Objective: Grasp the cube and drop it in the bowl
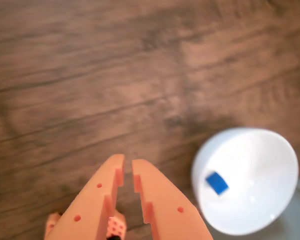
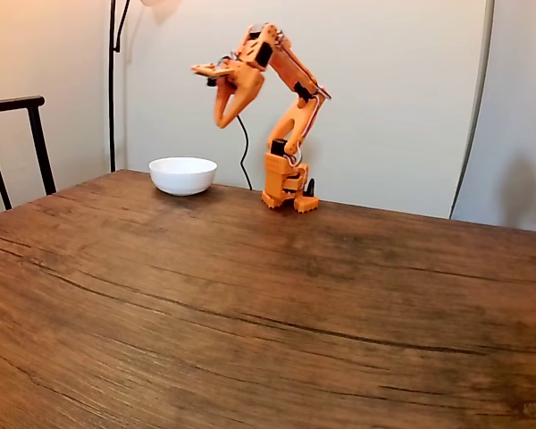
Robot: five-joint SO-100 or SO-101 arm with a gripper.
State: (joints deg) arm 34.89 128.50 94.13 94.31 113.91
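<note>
orange hand point(image 1: 128, 169) hangs high over the wooden worktop point(image 2: 277, 295), its fingers nearly together with a narrow gap and nothing between them. down to its right in the wrist view, the blue cube point(image 1: 217, 183) lies inside the white bowl point(image 1: 260, 150).

cube point(image 1: 217, 183) in bowl point(image 1: 260, 210), arm point(image 2: 286, 134) right of bowl

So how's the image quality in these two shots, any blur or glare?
Wrist view: soft throughout, the wood grain smeared, the bowl bright, the cube readable but fuzzy, the gripper near the lens blurry. Fixed view: sharper, evenly lit, with the table grain crisp.
</note>
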